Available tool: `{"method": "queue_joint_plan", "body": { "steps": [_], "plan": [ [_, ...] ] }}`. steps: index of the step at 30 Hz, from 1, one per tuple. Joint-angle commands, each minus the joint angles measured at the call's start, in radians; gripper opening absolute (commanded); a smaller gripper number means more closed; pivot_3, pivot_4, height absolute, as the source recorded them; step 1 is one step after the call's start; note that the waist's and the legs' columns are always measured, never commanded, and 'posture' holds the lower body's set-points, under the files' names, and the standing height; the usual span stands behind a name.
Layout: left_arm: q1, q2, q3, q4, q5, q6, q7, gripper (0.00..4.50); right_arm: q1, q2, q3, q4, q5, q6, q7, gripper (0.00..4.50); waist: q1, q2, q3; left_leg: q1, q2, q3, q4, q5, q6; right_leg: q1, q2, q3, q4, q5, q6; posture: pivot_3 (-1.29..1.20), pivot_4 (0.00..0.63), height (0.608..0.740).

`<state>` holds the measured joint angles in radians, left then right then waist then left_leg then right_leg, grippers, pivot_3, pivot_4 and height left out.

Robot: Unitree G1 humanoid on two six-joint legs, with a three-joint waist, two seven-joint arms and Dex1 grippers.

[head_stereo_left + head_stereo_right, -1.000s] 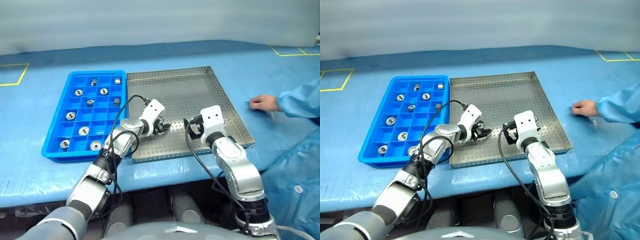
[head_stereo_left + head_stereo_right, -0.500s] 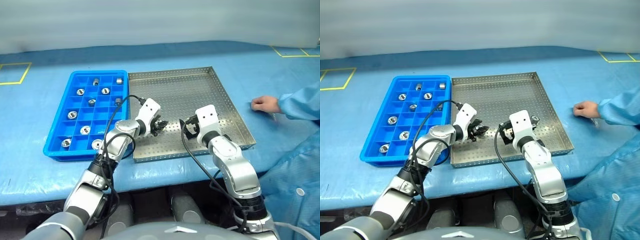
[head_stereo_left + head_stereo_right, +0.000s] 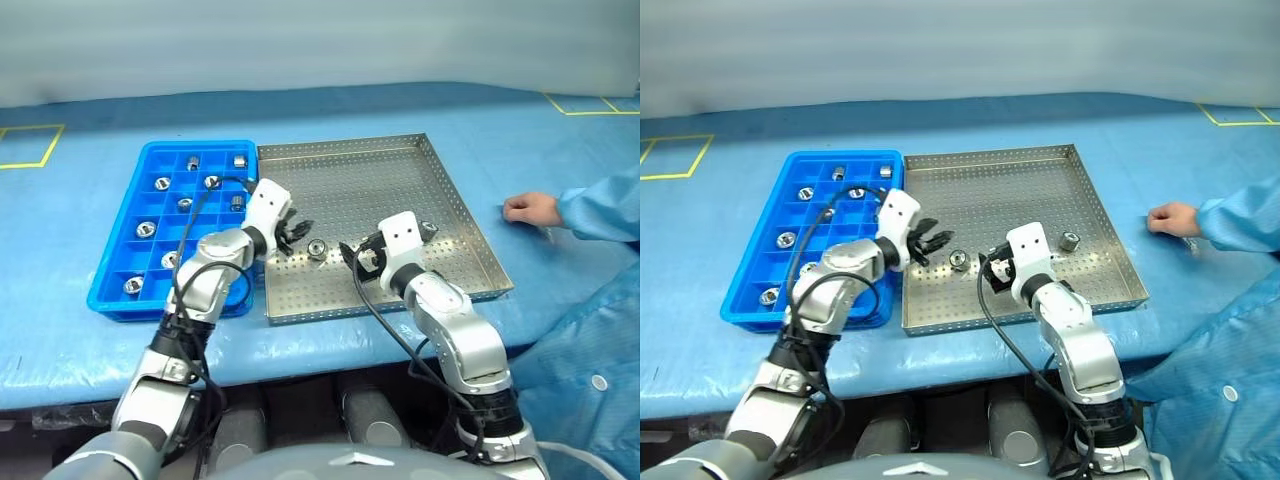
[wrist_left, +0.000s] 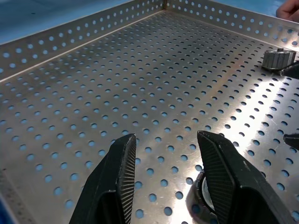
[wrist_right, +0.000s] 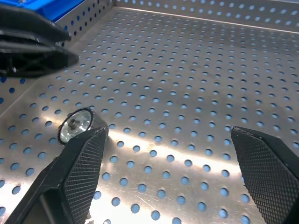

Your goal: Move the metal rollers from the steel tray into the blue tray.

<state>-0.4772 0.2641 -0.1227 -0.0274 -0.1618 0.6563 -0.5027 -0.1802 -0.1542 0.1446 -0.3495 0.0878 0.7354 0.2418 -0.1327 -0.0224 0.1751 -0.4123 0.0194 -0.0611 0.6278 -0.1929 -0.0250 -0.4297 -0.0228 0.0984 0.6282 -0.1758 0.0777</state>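
The large grey perforated steel tray (image 3: 380, 170) is set just beside the bright blue plastic compartment tray (image 3: 120, 290). The left gripper (image 3: 297, 232) is held over the steel tray's edge nearest the blue tray; its two black fingers (image 4: 117, 177) are spread apart, and nothing is gripped between them. One small shiny silver metal roller (image 3: 317, 249) is seen on the perforated floor just beyond the left fingertips, between the two grippers. The right gripper (image 3: 352, 257) is spread wide and empty, with that roller just off one of its fingers. A second roller (image 3: 1070, 241) lies beyond the right gripper. Nine further rollers (image 3: 163, 184) are seated in separate compartments of the blue tray.
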Motion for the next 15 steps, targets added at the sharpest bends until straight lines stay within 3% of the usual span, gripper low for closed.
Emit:
{"method": "queue_joint_plan", "body": {
  "steps": [1, 11, 15],
  "plan": [
    [0.02, 0.021, 0.019, -0.087, -0.024, 0.021, -0.009, 2.24, -0.035, 0.015, 0.021, 0.02, 0.017, -0.044, 0.023, 4.5, 0.008, 0.0, 0.0, 0.0, 0.0, 0.0, 0.0, 0.0, 0.0, 0.0, 0.0, 0.0, 0.0, 0.0, 0.0, -0.05, 0.15, 0.74],
    [0.098, 0.045, 0.07, -0.192, -0.043, 0.071, 0.028, 2.24, -0.125, 0.068, 0.057, 0.246, 0.009, -0.08, 0.053, 4.5, 0.034, 0.0, 0.0, 0.0, 0.0, 0.0, 0.0, 0.0, 0.0, 0.0, 0.0, 0.0, 0.0, 0.0, 0.0, 0.02, 0.15, 0.74],
    [0.114, 0.056, 0.086, -0.214, -0.049, 0.083, 0.037, 2.22, -0.136, 0.079, 0.044, 0.275, 0.005, -0.097, 0.039, 3.3, 0.051, 0.0, 0.0, 0.0, 0.0, 0.0, 0.0, 0.0, 0.0, 0.0, 0.0, 0.0, 0.0, 0.0, 0.0, 0.03, 0.15, 0.74]
  ]
}}
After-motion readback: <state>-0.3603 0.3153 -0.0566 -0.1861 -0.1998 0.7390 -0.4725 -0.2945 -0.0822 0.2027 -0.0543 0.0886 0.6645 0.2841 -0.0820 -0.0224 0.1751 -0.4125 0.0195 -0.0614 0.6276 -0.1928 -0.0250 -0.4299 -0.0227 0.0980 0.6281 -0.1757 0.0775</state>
